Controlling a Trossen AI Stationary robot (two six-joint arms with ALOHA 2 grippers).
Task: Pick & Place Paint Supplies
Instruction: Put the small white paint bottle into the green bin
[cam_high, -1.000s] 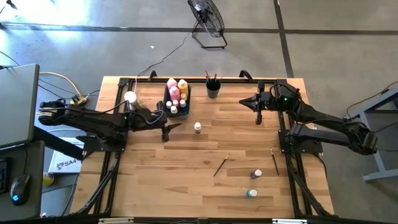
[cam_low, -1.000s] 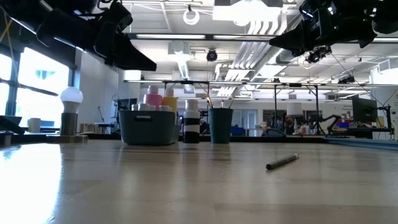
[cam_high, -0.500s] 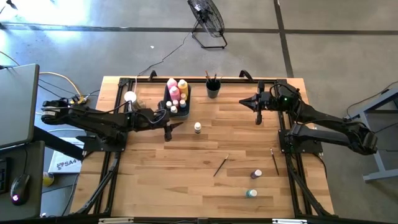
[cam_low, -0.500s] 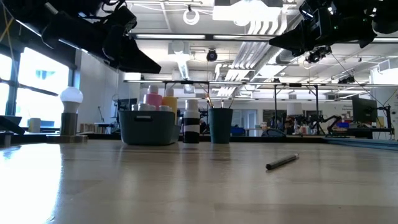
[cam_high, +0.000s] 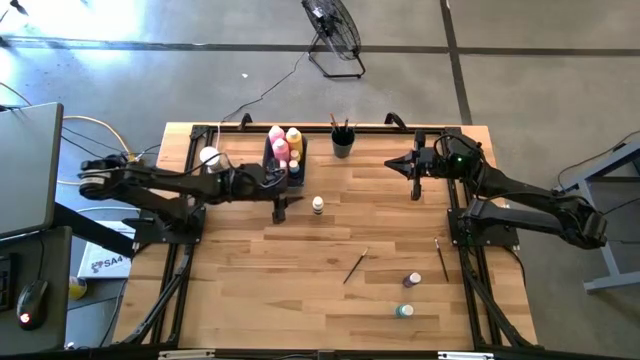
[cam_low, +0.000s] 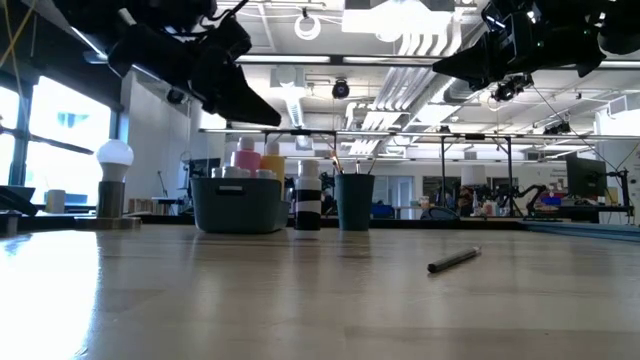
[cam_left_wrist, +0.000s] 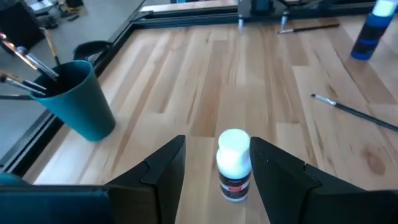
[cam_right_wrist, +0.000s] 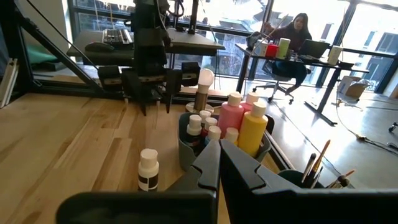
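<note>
Seen from above: left end effector (cam_high: 283, 207) just at 9 o'clock of the small white-capped bottle (cam_high: 318, 205), apart from it, and just at 6 o'clock of the dark bin (cam_high: 270, 153). Fingers parted, holding nothing; in the left wrist view the two dark fingers (cam_left_wrist: 163, 169) stand on either side of this bottle (cam_left_wrist: 234, 165) without touching it. Bottle upright on the bench (cam_high: 240, 290), long axis vertical, white cap up, dark label band low on the body.

In the bin, pink squeeze bottle (cam_high: 278, 141) and yellow squeeze bottle (cam_high: 294, 138) upright, caps up, with several small white-capped bottles (cam_high: 280, 175) at their 6 o'clock, also upright.

Teal cup (cam_high: 342, 146) at 3 o'clock of the bin, with brushes (cam_high: 342, 124) standing in it, tips pointing up and slightly apart.

One loose paintbrush (cam_high: 355, 266) lying flat near the bench centre, long axis from 1 to 7 o'clock. Second paintbrush (cam_high: 440, 258) lying flat well to its 3 o'clock, long axis almost 12 to 6 o'clock. Purple bottle (cam_high: 412, 280) and teal bottle (cam_high: 403, 311) upright toward 5 o'clock of the bench, near each other.

Right end effector (cam_high: 416, 192) raised over the bench at 2 o'clock, fingers closed together on nothing, pointing to 9 o'clock.

White knob on tan base (cam_high: 209, 157) at 9 o'clock of the bin.
</note>
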